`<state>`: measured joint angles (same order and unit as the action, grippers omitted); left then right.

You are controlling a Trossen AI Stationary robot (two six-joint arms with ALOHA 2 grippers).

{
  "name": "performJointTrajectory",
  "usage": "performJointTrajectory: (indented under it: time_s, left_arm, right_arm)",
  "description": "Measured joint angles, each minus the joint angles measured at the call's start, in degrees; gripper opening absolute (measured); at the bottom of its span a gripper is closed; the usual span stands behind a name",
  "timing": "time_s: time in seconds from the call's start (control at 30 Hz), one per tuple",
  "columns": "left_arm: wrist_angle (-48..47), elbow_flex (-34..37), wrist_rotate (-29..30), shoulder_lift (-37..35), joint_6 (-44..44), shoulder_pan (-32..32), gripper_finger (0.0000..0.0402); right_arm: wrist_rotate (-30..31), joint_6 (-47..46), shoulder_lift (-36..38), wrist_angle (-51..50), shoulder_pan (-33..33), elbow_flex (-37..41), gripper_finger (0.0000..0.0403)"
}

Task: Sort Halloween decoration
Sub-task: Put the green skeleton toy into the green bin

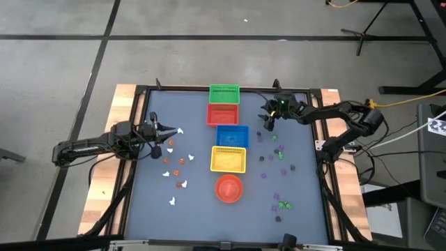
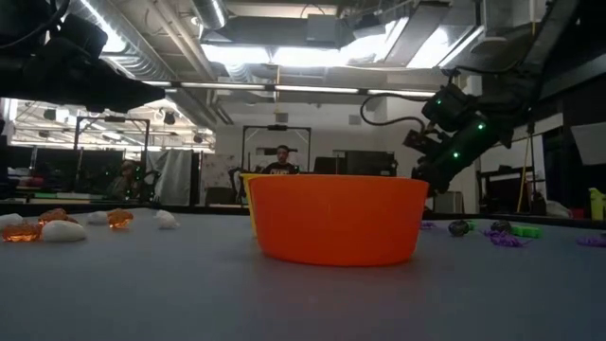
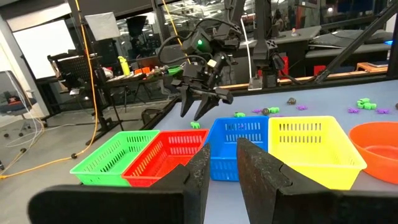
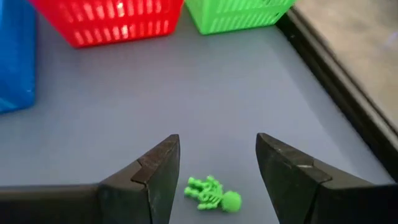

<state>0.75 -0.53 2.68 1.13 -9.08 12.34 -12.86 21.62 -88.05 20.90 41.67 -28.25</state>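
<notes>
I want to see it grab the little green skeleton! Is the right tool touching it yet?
Apart. In the right wrist view the green skeleton lies on the table between the open right tool, with bare table showing on both sides.

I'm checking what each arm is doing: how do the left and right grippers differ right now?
The right gripper stands about half open above a green skeleton trinket near the green basket; the left gripper has its fingers nearly together and nothing visible between them. The right sits at the table's far right, the left at the left among white and orange trinkets. Both are dark, two-fingered.
</notes>
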Motion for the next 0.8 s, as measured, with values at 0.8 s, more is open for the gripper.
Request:
performJointTrajectory:
  time_s: [0.8]
  left_arm:
    - [0.00,-0.01,0.02,0.00,-0.07,0.01,0.0064]
  right_arm:
    - [-6.30,1.21,-0.68,-4.78,4.13,-0.05,0.0211]
